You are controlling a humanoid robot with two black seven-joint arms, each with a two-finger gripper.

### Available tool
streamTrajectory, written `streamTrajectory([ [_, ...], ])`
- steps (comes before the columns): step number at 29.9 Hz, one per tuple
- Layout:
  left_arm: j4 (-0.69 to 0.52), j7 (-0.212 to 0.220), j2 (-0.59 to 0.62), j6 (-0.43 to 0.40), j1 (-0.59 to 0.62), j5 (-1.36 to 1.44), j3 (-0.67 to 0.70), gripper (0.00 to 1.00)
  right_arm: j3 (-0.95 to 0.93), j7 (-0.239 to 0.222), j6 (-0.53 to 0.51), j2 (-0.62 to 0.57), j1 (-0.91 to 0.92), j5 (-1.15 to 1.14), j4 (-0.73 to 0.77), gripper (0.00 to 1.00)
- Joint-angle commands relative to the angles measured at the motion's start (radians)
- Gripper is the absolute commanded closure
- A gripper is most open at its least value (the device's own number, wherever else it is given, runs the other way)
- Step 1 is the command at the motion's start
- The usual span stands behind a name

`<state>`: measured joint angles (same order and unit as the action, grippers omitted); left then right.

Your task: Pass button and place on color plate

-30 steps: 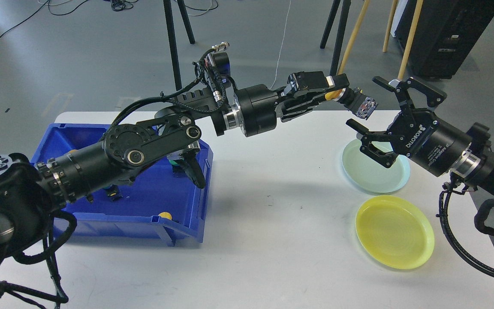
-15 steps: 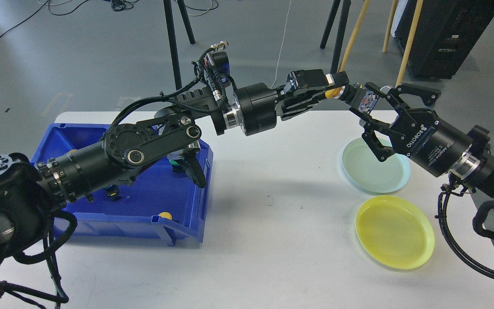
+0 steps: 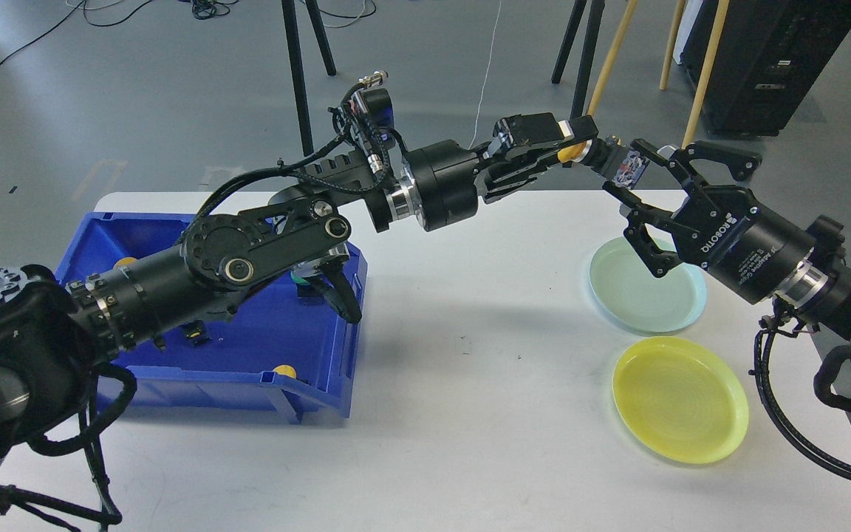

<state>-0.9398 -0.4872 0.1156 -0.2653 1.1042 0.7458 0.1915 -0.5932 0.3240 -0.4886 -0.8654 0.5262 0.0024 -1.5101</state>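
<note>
Button [image 3: 594, 153]: yellow cap on a black body, end plate printed red and blue; held in mid-air above the table's far edge by the left gripper [image 3: 577, 144], whose fingers are clamped on it. Right gripper [image 3: 651, 185]: fingers partly closed either side of the button's printed end, contact not discernible. Pale green plate [image 3: 643, 299]: bare. Yellow plate [image 3: 680, 399]: bare, just beside it. Blue bin [image 3: 278, 347]: several small buttons inside, one yellow [image 3: 285, 370] at the front lip.
</note>
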Motion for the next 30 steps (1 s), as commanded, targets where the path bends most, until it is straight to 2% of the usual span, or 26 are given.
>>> streamTrajectory([
  [1,-0.002,-0.001,0.001,0.0,0.0,0.0,-0.001,0.97,0.001,0.001,0.0,0.0,0.0,-0.001,-0.001,0.71],
  [4,-0.002,-0.001,0.001,-0.002,0.0,0.0,-0.001,0.97,0.0,0.001,0.0,0.002,0.0,-0.001,0.001,0.9],
  [10,-0.004,-0.001,0.003,-0.005,0.0,0.001,-0.001,0.96,0.0,0.0,0.0,0.0,0.0,-0.005,0.002,0.99],
  [11,-0.002,-0.001,0.003,-0.003,0.0,0.001,0.0,0.91,0.0,0.0,0.0,0.0,0.0,-0.007,0.002,0.99],
  [12,-0.002,-0.001,0.001,-0.002,-0.001,-0.002,0.002,0.78,0.0,0.0,0.0,-0.001,0.0,-0.01,0.002,0.99],
  [13,-0.002,-0.001,0.001,0.0,-0.003,-0.003,0.003,0.6,0.0,0.0,0.0,-0.001,-0.002,-0.015,0.002,1.0],
  [14,-0.004,-0.001,0.001,-0.002,-0.007,-0.008,0.006,0.46,0.0,0.0,0.0,-0.001,-0.002,-0.016,0.002,1.0],
  [15,-0.004,-0.001,0.001,-0.003,-0.007,-0.014,0.012,0.41,0.0,-0.002,0.0,-0.001,-0.003,-0.018,0.002,1.0],
  [17,-0.002,-0.001,0.004,-0.011,-0.007,-0.029,0.023,0.22,0.0,-0.002,0.0,-0.003,-0.009,-0.018,0.005,1.0],
  [18,-0.002,-0.001,0.006,-0.012,-0.009,-0.039,0.028,0.17,-0.002,-0.002,0.0,-0.003,-0.015,-0.018,0.005,1.0],
  [24,0.001,-0.001,0.012,-0.006,-0.015,-0.101,0.034,0.11,-0.025,0.0,0.0,-0.011,-0.063,-0.016,0.007,1.0],
  [27,0.001,-0.001,0.026,-0.008,-0.018,-0.132,0.051,0.1,-0.071,0.0,0.0,-0.033,-0.129,-0.015,0.021,1.0],
  [30,0.001,-0.001,0.091,-0.014,-0.03,-0.157,0.095,0.1,-0.12,0.0,0.0,-0.082,-0.21,-0.016,0.039,1.0],
])
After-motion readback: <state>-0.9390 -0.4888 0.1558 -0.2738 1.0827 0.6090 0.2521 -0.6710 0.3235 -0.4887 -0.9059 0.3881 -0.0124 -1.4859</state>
